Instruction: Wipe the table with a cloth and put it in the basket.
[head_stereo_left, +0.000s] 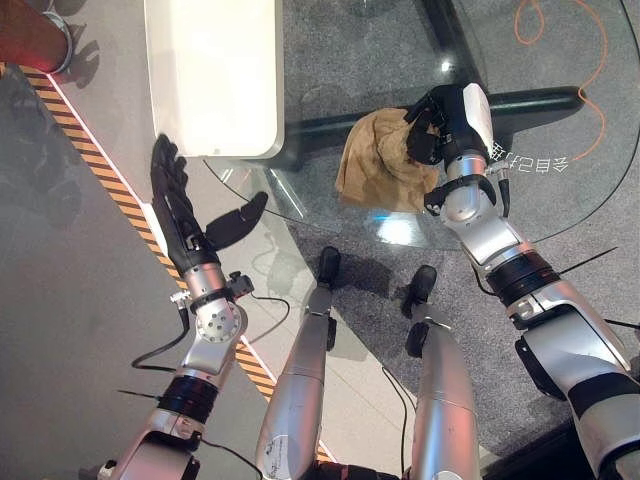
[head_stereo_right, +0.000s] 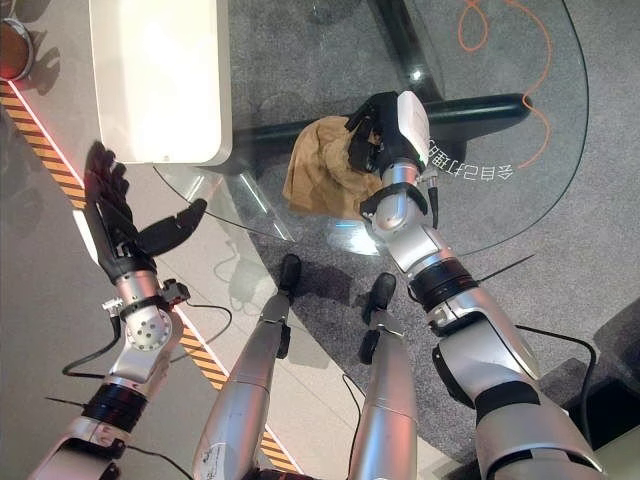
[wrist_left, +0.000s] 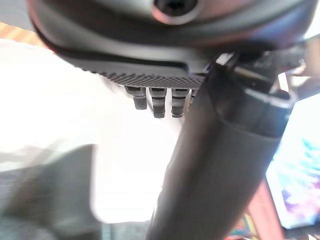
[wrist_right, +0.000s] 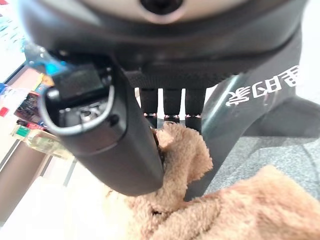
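Note:
A tan fluffy cloth (head_stereo_left: 375, 165) lies bunched on the round glass table (head_stereo_left: 565, 190). My right hand (head_stereo_left: 445, 120) holds the cloth's right edge up above the table, its fingers curled down into the fabric. Seen from the right wrist, a fold of the cloth (wrist_right: 200, 200) is pinched between the thumb (wrist_right: 125, 150) and the fingers. My left hand (head_stereo_left: 175, 205) hovers over the floor to the left of the table's edge, fingers straight and thumb spread, holding nothing. It also appears in the left wrist view as the left hand (wrist_left: 155, 80).
A white rectangular object (head_stereo_left: 210, 70) with rounded corners stands at the table's far left edge. The table's dark base (head_stereo_left: 530, 100) shows through the glass. An orange cable (head_stereo_left: 590, 60) loops on the grey carpet, and striped tape (head_stereo_left: 100, 170) runs along the floor at left.

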